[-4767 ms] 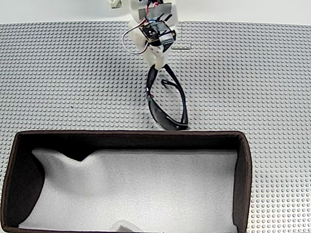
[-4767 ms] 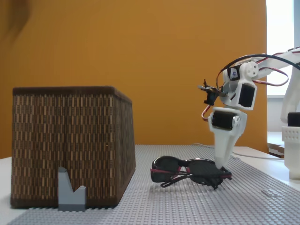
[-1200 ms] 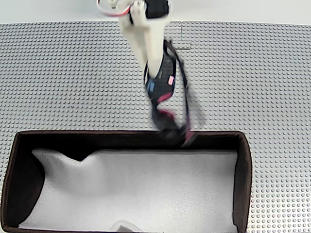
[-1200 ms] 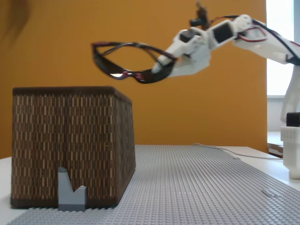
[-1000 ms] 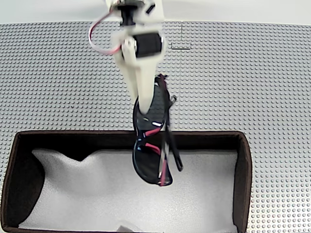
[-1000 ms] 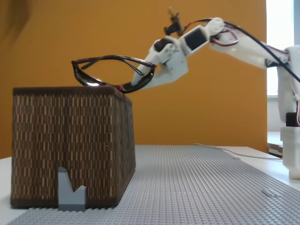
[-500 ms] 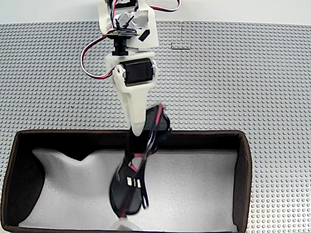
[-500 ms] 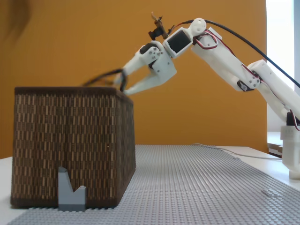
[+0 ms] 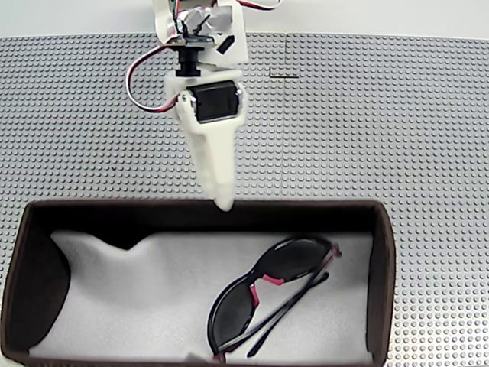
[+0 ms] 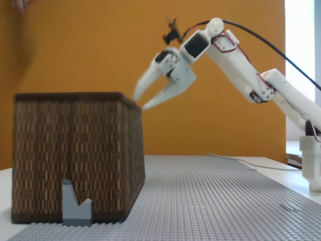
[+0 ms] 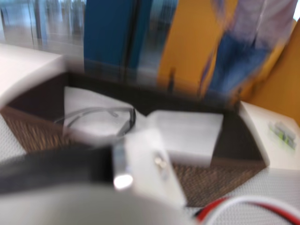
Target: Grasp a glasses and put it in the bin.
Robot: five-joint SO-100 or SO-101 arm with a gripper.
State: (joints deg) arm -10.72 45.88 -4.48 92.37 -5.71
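The dark glasses [image 9: 269, 294] with pink-red nose pads lie on the white foam inside the bin [image 9: 386, 260], right of its middle, lenses down and arms folded loosely. In the blurred wrist view the glasses [image 11: 101, 117] rest in the bin [image 11: 42, 136]. My white gripper [image 10: 143, 101] hangs open above the bin's [image 10: 75, 155] near rim with nothing between its fingers; from above the gripper [image 9: 223, 200] points at the bin's far wall.
A grey studded baseplate [image 9: 397, 122] covers the table. A small grey block [image 10: 75, 206] stands against the bin's woven side. An orange wall [image 10: 75, 45] rises behind. The arm's base [image 10: 313, 160] stands at the right edge.
The gripper has opened and let go of the glasses, which dropped onto the foam in the bin. The arm has moved up and across to the bin.
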